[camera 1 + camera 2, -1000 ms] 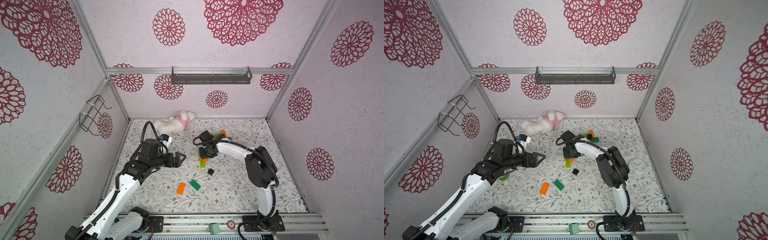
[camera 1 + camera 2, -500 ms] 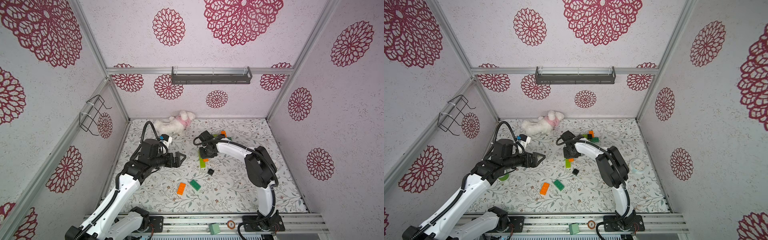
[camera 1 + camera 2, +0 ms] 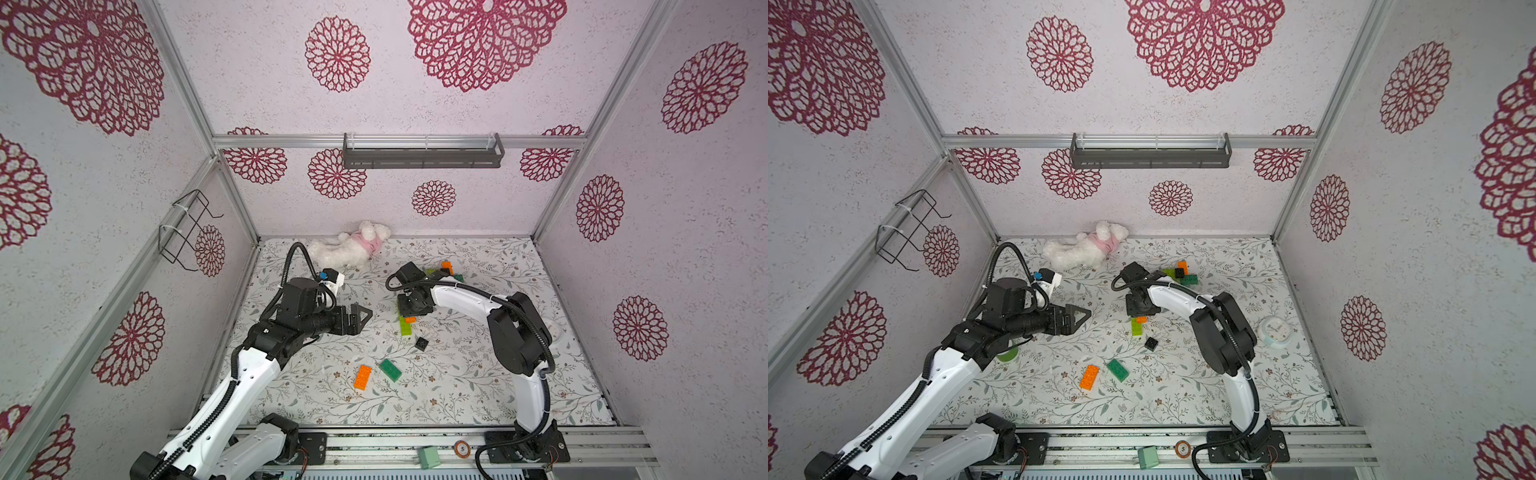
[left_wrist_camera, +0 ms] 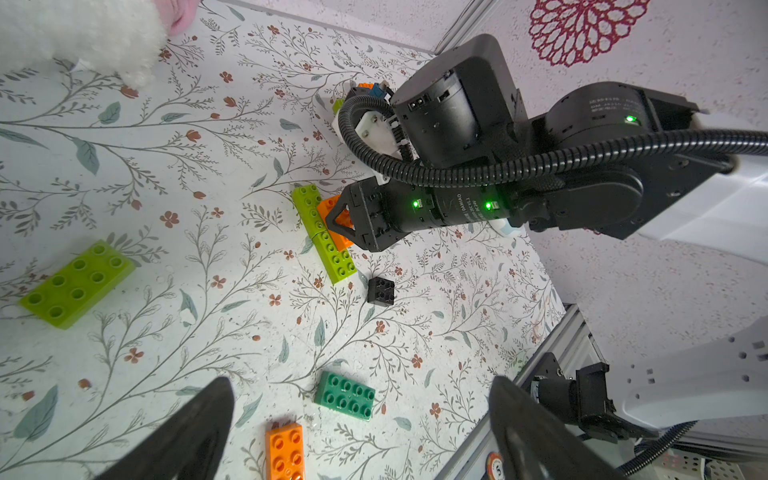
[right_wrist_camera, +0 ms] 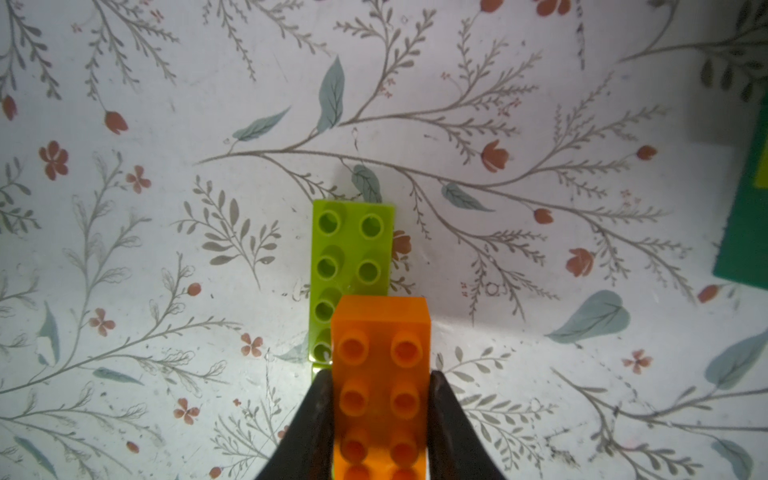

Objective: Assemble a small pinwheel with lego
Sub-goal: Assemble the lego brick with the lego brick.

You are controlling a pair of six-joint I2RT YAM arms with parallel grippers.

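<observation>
My right gripper [image 5: 380,399] is shut on an orange lego brick [image 5: 380,374], studs up, with a finger on each long side. It hovers over one end of a lime green lego brick [image 5: 351,257] lying on the mat. The left wrist view shows two lime bricks [image 4: 324,232] end to end under the right gripper [image 4: 345,220]. A black square brick [image 3: 421,343], a dark green brick [image 3: 390,370] and a second orange brick [image 3: 363,377] lie loose nearer the front. My left gripper [image 3: 359,318] hangs open and empty, left of the lime bricks.
A white plush toy [image 3: 349,249] lies at the back wall. More bricks [image 3: 446,272] are piled behind the right arm. A further lime brick [image 4: 77,282] lies apart. A small clock [image 3: 1274,331] sits right of the right arm and a green roll [image 3: 1008,354] under the left arm.
</observation>
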